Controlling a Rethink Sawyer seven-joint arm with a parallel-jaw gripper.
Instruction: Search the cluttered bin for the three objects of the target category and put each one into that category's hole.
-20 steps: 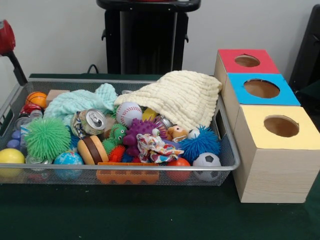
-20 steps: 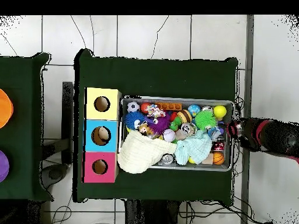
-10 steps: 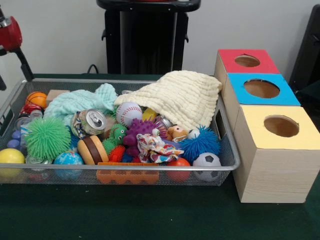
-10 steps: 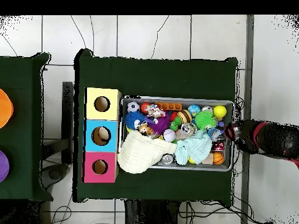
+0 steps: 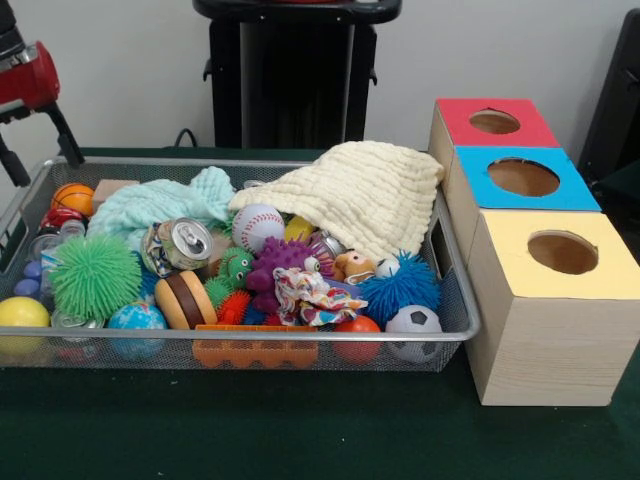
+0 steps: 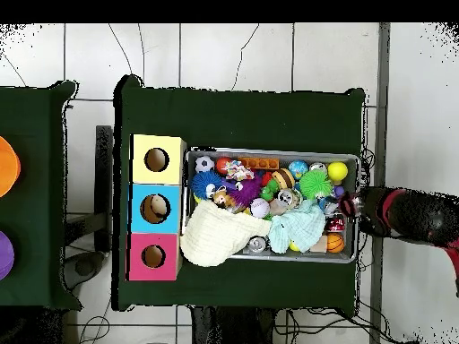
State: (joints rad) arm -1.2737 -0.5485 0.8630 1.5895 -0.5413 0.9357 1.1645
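A wire mesh bin (image 5: 300, 345) (image 6: 272, 152) holds a heap of toys. Among them are a baseball (image 5: 257, 226), a soccer ball (image 5: 414, 325), a basketball (image 5: 73, 197), a yellow ball (image 5: 22, 313), a globe ball (image 5: 135, 318), a drinks can (image 5: 187, 243), a green spiky ball (image 5: 94, 274) and a blue spiky ball (image 5: 402, 283). To the right of the bin stand three boxes with holes: red (image 5: 493, 121), blue (image 5: 523, 177), yellow (image 5: 562, 252). My gripper (image 5: 42, 168) (image 6: 348, 208) hangs open above the bin's left end in the front view, holding nothing.
A cream cloth (image 5: 358, 195) drapes over the bin's back right corner and a mint cloth (image 5: 160, 203) lies at the back left, both hiding toys. A toy burger (image 5: 186, 298), a purple spiky toy (image 5: 283, 258) and an orange egg tray (image 5: 252, 351) sit near the front.
My gripper has come in from the picture's left edge toward the bin's end and both its fingers now show. Nothing in the bin has moved.
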